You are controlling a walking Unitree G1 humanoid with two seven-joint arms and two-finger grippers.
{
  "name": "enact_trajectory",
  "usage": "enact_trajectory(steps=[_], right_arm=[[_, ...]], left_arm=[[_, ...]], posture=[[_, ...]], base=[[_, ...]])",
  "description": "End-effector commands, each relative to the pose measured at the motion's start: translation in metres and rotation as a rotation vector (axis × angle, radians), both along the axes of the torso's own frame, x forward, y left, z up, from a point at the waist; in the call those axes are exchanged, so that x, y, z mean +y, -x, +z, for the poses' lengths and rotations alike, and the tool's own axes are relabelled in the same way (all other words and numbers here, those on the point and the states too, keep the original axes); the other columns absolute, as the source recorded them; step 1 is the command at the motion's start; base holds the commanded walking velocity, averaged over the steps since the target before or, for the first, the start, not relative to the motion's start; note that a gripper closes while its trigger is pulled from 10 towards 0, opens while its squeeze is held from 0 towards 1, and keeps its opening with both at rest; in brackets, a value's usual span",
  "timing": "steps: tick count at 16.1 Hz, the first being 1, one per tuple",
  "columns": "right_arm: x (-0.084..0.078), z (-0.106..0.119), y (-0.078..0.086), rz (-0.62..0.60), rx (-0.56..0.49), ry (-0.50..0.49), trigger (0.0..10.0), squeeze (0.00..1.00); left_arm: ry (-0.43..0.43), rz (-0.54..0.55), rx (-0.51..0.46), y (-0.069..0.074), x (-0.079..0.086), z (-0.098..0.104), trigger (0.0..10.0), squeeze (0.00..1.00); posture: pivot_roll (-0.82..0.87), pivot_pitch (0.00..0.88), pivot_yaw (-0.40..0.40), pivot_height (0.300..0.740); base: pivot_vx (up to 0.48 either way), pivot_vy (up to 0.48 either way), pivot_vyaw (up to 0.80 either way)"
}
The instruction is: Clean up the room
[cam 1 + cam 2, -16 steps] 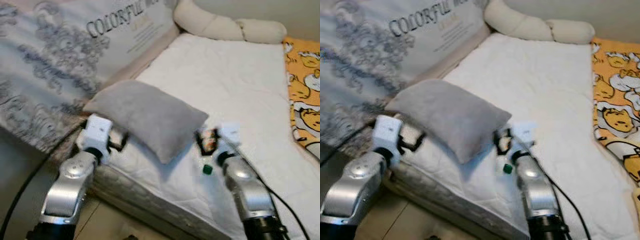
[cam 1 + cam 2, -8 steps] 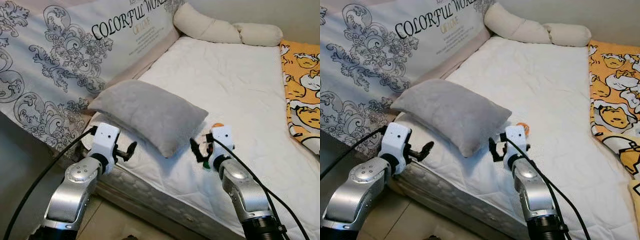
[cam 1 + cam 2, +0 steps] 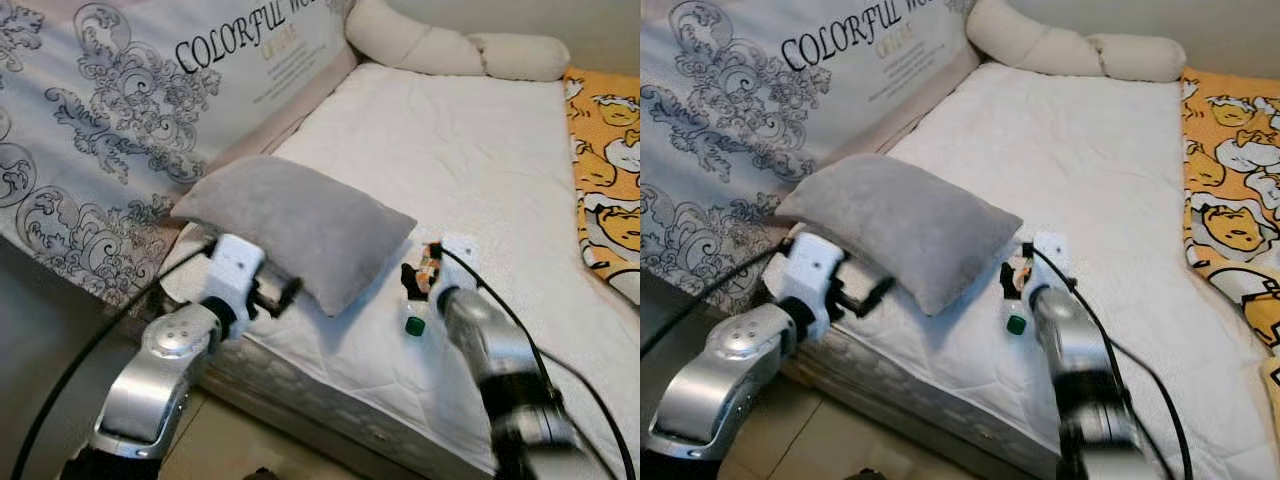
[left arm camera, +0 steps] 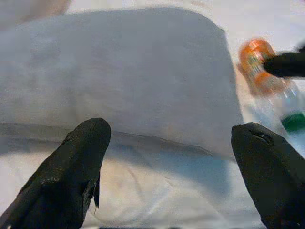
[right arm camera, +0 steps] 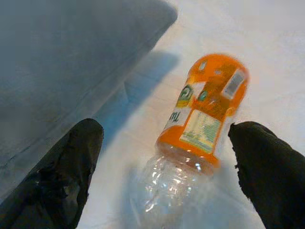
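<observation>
on the white bed (image 3: 470, 160), left tool (image 4: 167, 167) has closed in beside the grey pillow (image 3: 300, 225), fingers spread; right tool (image 5: 162, 157), also spread, now straddles the orange-labelled bottle (image 5: 202, 124) beside it, ungrasped.

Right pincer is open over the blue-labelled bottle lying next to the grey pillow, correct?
Not quite: the bottle's label is orange, not blue, as the right wrist view shows. The right pincer is open over it, beside the grey pillow.

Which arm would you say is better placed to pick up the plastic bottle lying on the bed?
Right: the right gripper is open astride the bottle; the left gripper faces the grey pillow.
</observation>
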State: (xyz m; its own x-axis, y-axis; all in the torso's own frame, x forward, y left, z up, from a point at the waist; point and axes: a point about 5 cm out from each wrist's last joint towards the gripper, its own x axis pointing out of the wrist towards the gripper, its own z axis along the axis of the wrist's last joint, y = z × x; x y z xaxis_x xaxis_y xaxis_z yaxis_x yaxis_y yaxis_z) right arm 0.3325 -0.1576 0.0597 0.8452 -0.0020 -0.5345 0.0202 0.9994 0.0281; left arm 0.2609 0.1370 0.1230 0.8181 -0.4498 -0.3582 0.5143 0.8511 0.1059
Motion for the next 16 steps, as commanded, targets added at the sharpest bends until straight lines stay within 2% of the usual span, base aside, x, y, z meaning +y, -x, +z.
enact_trajectory(steps=[1,3,5,8,11,13,15,16], right_arm=[[0.0,-0.005,-0.002,-0.012,0.028,-0.007,10.0,0.0],[0.004,-0.006,-0.014,-0.014,0.093,0.003,10.0,0.0],[0.002,-0.003,-0.019,-0.051,0.11,0.059,10.0,0.0],[-0.002,0.004,-0.025,-0.09,0.093,0.075,10.0,0.0],[-0.013,0.0,-0.022,-0.161,0.114,0.119,10.0,0.0],[-0.015,-0.005,-0.019,-0.169,0.134,0.098,10.0,0.0],[-0.009,-0.017,-0.011,-0.144,0.195,0.017,10.0,0.0],[-0.008,-0.02,-0.009,-0.133,0.215,0.015,10.0,0.0]], left_arm=[[-0.018,-0.031,0.009,0.002,-0.001,0.001,10.0,0.0],[-0.07,-0.186,0.058,0.013,-0.003,-0.001,10.0,0.0],[-0.097,-0.265,0.071,0.018,-0.005,0.002,10.0,0.0],[-0.106,-0.304,0.09,0.019,-0.004,0.005,10.0,0.0],[-0.102,-0.328,0.108,0.02,-0.005,0.006,10.0,0.0],[-0.097,-0.331,0.116,0.021,-0.006,0.006,10.0,0.0],[-0.09,-0.344,0.133,0.025,-0.009,0.003,10.0,0.0],[-0.087,-0.348,0.136,0.026,-0.01,0.004,10.0,0.0]], posture=[[0.1,0.0,0.048,0.74],[0.12,0.0,0.053,0.74],[0.12,0.005,0.071,0.74],[0.13,0.033,0.088,0.74],[0.13,0.053,0.095,0.74],[0.12,0.062,0.099,0.74],[0.12,0.076,0.103,0.74],[0.12,0.095,0.099,0.74]], base=[[0.0,0.0,0.0],[0.0,0.0,0.0],[0.0,0.0,0.0],[0.0,0.0,0.0],[0.0,0.0,0.0],[0.0,0.0,0.0],[0.0,0.0,0.0],[0.0,0.0,0.0]])
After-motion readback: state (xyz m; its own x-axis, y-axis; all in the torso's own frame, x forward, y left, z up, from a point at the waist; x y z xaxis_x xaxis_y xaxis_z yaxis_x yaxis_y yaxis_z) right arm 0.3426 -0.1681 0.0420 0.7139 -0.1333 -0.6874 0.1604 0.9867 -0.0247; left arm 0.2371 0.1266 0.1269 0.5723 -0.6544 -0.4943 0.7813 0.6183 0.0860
